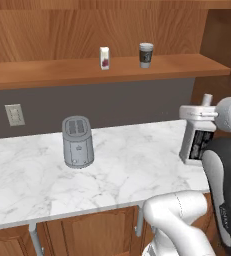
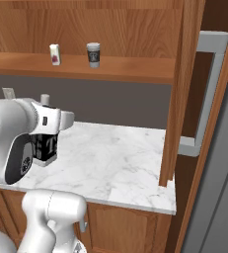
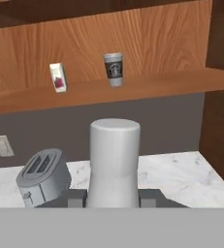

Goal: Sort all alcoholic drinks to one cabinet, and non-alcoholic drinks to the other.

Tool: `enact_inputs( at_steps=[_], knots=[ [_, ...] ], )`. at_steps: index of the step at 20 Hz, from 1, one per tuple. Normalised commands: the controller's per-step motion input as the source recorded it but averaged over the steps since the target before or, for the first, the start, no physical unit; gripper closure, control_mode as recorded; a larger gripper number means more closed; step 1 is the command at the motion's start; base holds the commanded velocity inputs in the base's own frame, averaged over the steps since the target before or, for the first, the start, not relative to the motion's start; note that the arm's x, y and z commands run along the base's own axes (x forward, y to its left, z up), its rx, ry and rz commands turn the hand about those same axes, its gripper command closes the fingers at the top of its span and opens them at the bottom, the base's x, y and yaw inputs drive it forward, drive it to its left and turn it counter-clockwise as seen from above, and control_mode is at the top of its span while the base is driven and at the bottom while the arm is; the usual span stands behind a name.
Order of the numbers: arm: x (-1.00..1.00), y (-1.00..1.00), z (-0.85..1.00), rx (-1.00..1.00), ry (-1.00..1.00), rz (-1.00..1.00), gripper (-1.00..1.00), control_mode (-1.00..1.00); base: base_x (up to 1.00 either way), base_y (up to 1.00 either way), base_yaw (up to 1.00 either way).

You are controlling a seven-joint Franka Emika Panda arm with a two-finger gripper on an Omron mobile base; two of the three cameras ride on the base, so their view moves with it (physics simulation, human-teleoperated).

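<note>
My gripper (image 1: 201,114) is shut on the neck of the whitish-grey squarish bottle (image 1: 197,143) with the black label, an alcoholic drink. It hangs upright over the right part of the marble counter (image 1: 127,170). The same bottle (image 2: 44,147) and gripper (image 2: 50,120) appear at the left in the right base view. In the hand view the bottle's pale neck (image 3: 114,162) rises between my fingertips (image 3: 150,197). Two non-alcoholic drinks stand on the open wooden shelf (image 1: 47,73): the paper coffee cup (image 1: 146,54) (image 3: 113,69) and, to its left, the small white carton (image 1: 104,58) (image 3: 58,77).
A grey toaster (image 1: 77,141) (image 3: 41,177) stands on the counter's left part, under the shelf. A wall outlet (image 1: 14,115) sits on the grey backsplash. A wooden cabinet side (image 2: 177,99) and a tall grey handle (image 2: 209,89) bound the counter on the right.
</note>
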Motion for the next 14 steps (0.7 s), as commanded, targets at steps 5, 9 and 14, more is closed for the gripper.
enact_inputs(
  at_steps=[5,9,14],
  knots=[
    [-0.13,0.11,0.01,0.0,0.0,0.17,1.0,-1.0,0.0,0.0,0.0],
    [-0.06,0.0,0.0,0.0,0.0,0.02,1.0,-1.0,0.0,0.0,0.0],
    [-0.29,0.05,-0.01,0.0,-0.01,0.0,1.0,1.0,-0.38,0.02,0.0]
  ],
)
